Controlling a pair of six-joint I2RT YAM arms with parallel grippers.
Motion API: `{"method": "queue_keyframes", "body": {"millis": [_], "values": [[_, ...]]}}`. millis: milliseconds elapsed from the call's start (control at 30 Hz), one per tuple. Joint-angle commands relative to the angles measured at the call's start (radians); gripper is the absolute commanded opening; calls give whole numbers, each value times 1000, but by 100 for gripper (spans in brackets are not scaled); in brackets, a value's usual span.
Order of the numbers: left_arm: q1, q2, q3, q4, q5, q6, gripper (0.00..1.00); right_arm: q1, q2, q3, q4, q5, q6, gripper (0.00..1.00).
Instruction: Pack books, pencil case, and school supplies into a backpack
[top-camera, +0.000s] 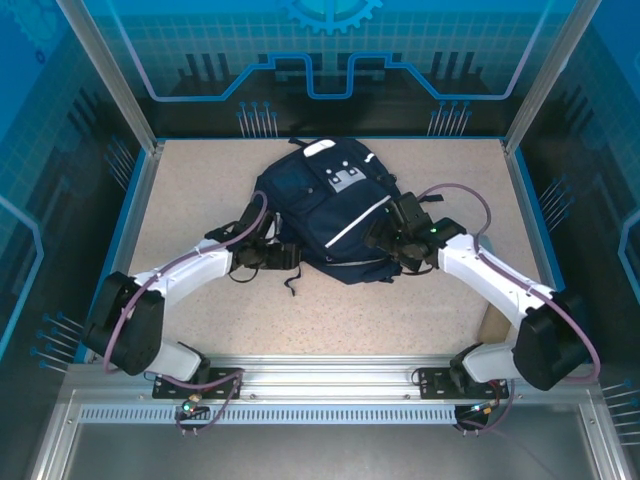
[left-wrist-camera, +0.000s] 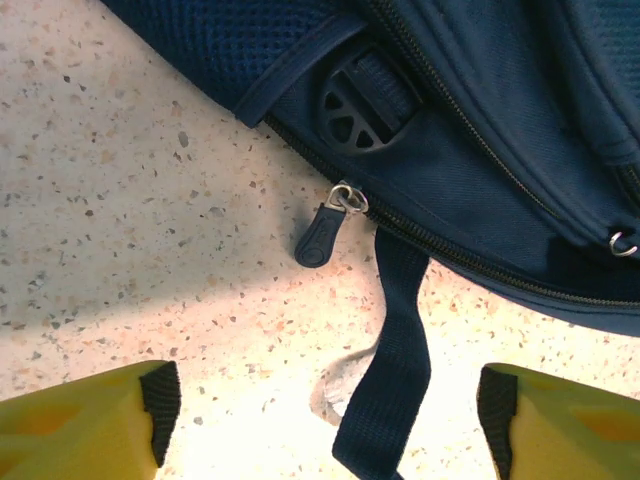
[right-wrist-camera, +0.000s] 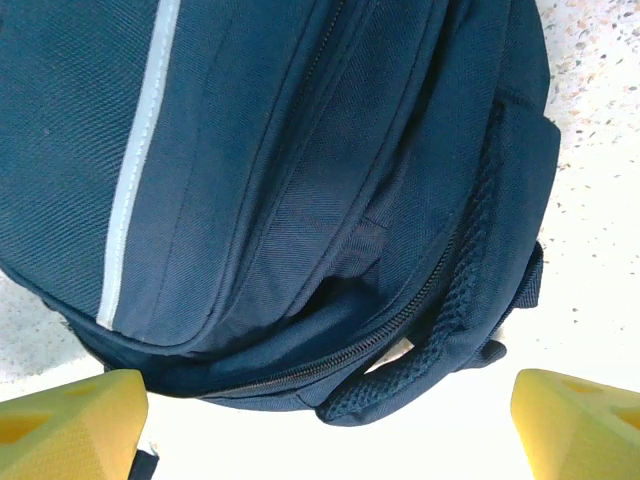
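Note:
The navy backpack (top-camera: 325, 205) lies flat mid-table, its white dotted patch up. In the left wrist view its edge (left-wrist-camera: 480, 130) shows a closed zip with a dark zipper pull (left-wrist-camera: 320, 232) resting on the table, a buckle (left-wrist-camera: 365, 100) and a loose strap (left-wrist-camera: 395, 360). My left gripper (top-camera: 283, 257) (left-wrist-camera: 328, 405) is open at the backpack's near left edge, with the strap lying untouched between its fingers. My right gripper (top-camera: 385, 238) (right-wrist-camera: 330, 420) is open at the near right side, over the mesh handle (right-wrist-camera: 440, 350) and closed zip. The books, pencil case and school supplies are out of view.
The speckled table (top-camera: 200, 200) is ringed by a blue rim and glass walls with metal posts (top-camera: 110, 70). A tan object (top-camera: 492, 322) lies by the right arm near the right edge. Bare tabletop lies on both sides of the backpack and in front of it.

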Motion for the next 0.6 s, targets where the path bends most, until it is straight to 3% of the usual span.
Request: {"method": "queue_keyframes", "body": {"millis": [0,400,567], "values": [[18,50,24,34,62,16,69,16,36,20,-12,-24,4,94],[37,240,139,23,66,106,42,16,92,9,-24,-58,16,94],[38,287,173,7,69,139,38,16,96,3,-30,-58,17,94]]}}
